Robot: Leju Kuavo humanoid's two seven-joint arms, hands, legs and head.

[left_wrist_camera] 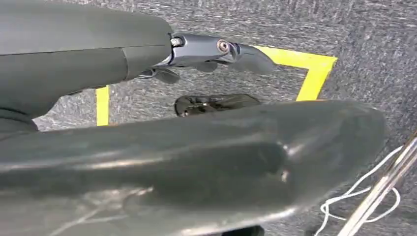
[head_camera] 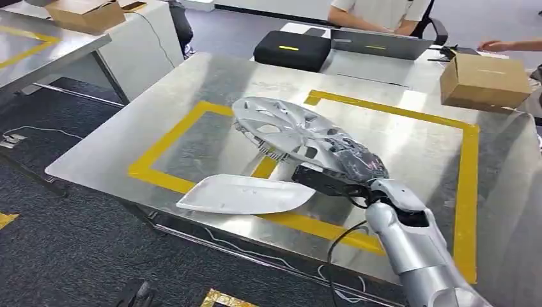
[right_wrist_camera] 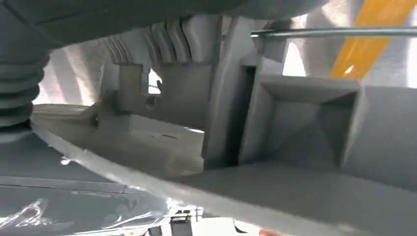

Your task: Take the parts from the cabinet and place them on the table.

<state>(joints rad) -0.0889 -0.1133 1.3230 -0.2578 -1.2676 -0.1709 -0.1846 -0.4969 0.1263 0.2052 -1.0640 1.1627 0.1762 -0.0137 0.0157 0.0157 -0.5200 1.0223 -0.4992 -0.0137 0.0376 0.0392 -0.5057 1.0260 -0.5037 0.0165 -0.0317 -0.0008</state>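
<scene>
- Steel table (head_camera: 409,147) marked with yellow tape (head_camera: 470,192); cardboard box (head_camera: 486,80) at far corner.
- Right robot hand (head_camera: 342,176) clamped on hubcap (head_camera: 287,131) rim, tilted over table.
- White panel (head_camera: 240,194) lying just beside.
- Left robot hand (left_wrist_camera: 216,51): cannot tell.
- Probably light, stiff, slippery plastic; best gripped at rim.

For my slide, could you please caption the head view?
Robot's right hand holds a silver plastic wheel cover tilted over the yellow-taped steel table, beside a white curved panel.

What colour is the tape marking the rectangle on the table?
Yellow tape, clearest in the head view.
</scene>
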